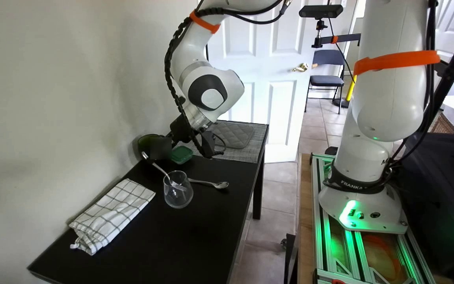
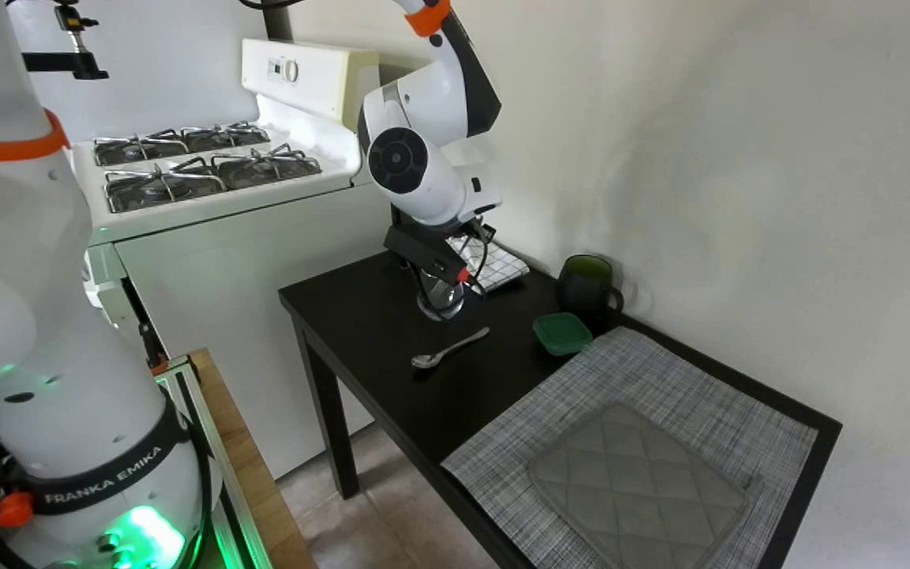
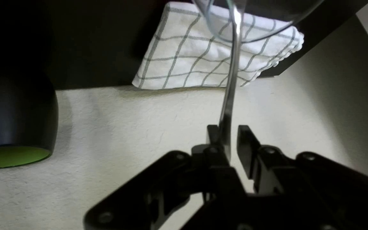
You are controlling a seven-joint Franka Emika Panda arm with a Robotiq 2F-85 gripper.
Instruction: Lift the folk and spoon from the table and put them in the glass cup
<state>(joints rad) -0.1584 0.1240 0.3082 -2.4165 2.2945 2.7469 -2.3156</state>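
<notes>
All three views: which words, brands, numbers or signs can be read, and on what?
"FRANKA EMIKA": the arm's black band, in an exterior view.
"M", apparently: white section above that band, in an exterior view; the rest unreadable.
Stove panel, lit base: any markings too small to read.
Wrist view: no readable text.

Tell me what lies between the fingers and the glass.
The fork: in the wrist view it runs from between the fingers into the glass.

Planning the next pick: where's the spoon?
In an exterior view, the spoon lies on the table, left of the green container, in front of the glass cup.
</notes>
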